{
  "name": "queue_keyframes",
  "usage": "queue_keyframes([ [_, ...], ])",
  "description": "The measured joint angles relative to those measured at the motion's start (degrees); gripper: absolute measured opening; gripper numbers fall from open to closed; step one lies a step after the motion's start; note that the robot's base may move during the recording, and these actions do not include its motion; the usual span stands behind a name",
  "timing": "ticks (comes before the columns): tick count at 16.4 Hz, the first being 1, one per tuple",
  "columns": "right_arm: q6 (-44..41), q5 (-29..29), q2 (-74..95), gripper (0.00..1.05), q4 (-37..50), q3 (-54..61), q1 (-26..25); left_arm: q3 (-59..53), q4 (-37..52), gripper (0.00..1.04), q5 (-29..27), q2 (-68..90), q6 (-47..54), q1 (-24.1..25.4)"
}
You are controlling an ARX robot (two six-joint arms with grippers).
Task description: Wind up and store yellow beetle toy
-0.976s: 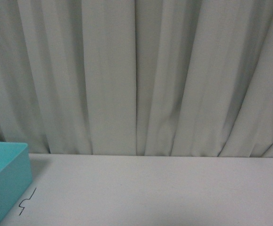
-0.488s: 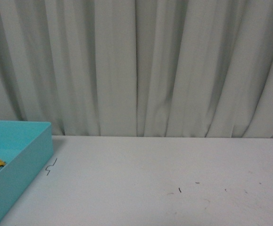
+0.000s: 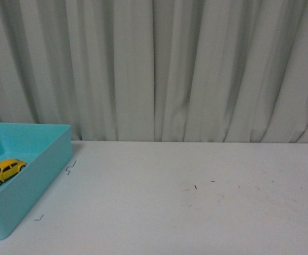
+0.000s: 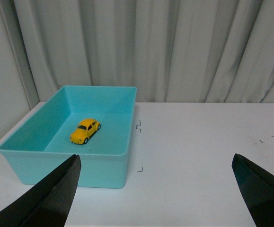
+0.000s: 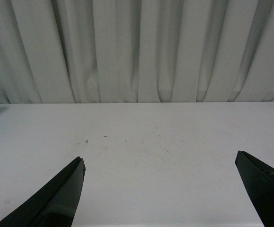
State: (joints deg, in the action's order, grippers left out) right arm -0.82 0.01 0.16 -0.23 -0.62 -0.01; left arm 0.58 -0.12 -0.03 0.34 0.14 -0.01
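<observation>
Front view: yellow beetle toy [image 3: 3, 172] sits on the floor of a turquoise bin [image 3: 47, 159] at the table's [image 3: 185, 212] left edge, w/ grey curtain [image 3: 154, 69] behind; neither arm shows here. Left wrist view: whole bin (cut off in front view) w/ toy near its middle; left gripper [image 4: 155, 189] spread wide, nothing between fingers [image 4: 56, 194], held back from the bin. Right wrist view: right gripper [image 5: 160, 189] also spread wide over bare tabletop w/ small dark specks [image 5: 87, 140]; only a sliver of bin at the frame edge.
</observation>
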Motion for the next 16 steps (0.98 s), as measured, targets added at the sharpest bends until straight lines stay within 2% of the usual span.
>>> queue_keyframes([
  [16, 0.0, 0.0, 0.0, 0.98, 0.0, 0.0, 0.0, 0.0, 0.0, 0.98, 0.0, 0.0, 0.0, 0.0],
])
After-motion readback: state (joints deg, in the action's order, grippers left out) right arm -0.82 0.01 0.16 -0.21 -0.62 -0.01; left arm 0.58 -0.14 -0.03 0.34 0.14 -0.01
